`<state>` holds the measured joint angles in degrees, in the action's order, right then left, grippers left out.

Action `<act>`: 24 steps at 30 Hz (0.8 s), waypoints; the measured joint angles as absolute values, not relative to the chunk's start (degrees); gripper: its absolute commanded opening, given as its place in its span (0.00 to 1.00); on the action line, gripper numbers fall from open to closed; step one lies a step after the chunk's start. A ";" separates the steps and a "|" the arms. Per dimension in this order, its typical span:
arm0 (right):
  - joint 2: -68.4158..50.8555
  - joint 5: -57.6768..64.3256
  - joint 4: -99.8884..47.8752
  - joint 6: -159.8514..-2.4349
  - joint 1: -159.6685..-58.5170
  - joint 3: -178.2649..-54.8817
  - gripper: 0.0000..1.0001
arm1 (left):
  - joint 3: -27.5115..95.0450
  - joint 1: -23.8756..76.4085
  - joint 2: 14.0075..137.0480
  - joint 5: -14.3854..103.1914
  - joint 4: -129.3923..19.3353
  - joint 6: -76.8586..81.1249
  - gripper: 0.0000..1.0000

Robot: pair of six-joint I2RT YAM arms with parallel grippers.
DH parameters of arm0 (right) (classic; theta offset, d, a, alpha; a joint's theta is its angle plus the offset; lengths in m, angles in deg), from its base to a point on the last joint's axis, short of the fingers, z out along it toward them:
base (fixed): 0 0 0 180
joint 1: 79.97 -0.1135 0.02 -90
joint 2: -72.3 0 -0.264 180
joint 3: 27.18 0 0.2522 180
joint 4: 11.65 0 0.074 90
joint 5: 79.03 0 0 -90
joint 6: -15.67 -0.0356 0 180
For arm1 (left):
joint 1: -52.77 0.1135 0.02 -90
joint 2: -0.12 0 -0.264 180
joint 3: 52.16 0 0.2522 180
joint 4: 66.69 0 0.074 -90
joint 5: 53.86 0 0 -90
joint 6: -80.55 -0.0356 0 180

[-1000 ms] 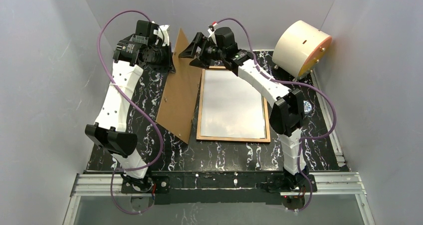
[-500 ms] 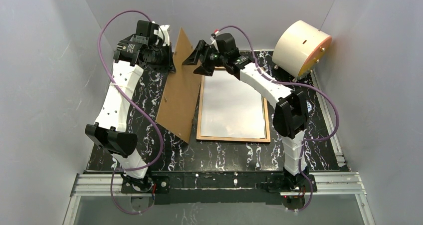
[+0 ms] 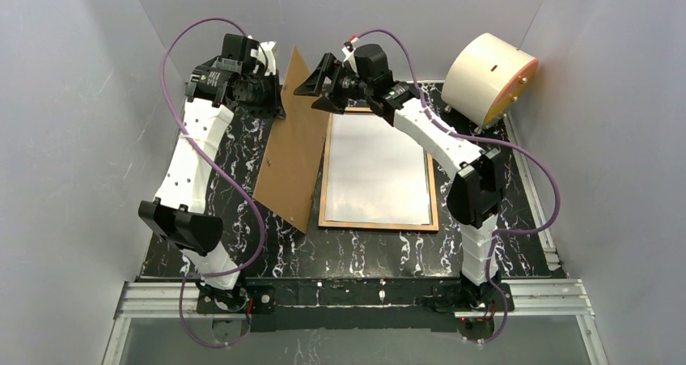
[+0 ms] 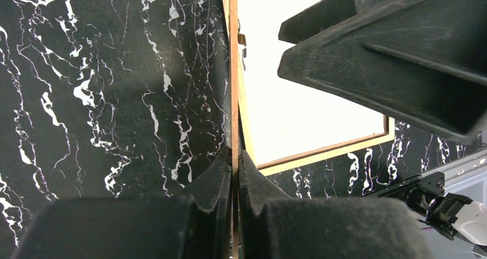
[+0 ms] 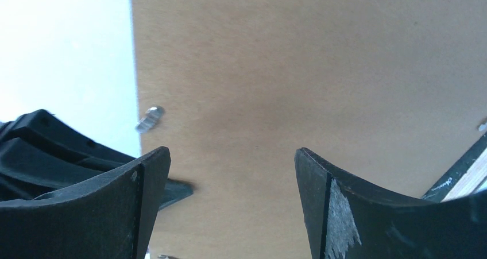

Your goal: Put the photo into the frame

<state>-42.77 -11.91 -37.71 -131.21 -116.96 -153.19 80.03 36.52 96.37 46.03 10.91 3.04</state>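
Broadly, black marbled table (image 3: 356, 248) under everything, near edge partly behind the arm bases. Lying flat at its middle, frame (image 3: 378, 224), light wood rim up, far corner covered by the right arm. Filling it, photo (image 3: 376, 169), white side up; printed side hidden, surface too bright for any detail. Just left of the frame, brown board (image 3: 291, 163), tipped up on edge and leaning, near corner down by the table, far end raised. At the far right corner, cream drum (image 3: 489, 78), underside out of sight. Clamped tight on the board's far edge, left gripper (image 4: 234, 161), pads pressed against either face, board seen edge-on in the wrist view; from above, gripper in plain sight. Hanging beside the board's top, right gripper (image 5: 232, 155), fingers spread wide, nothing between them, only the board's face beyond the gap; touching it or not, cannot tell. On the board, small metal clip (image 5: 150, 118), blurred.
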 measured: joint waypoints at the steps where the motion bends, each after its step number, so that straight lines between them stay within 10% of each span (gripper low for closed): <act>1: -42.77 -11.91 -37.73 -131.21 -116.96 -153.62 0.88 | 80.03 36.52 96.37 46.03 10.89 3.04 0.00; 24: -48.89 -10.95 -37.75 -125.55 -119.25 -168.75 0.88 | 78.46 36.08 96.24 46.40 9.55 2.67 0.00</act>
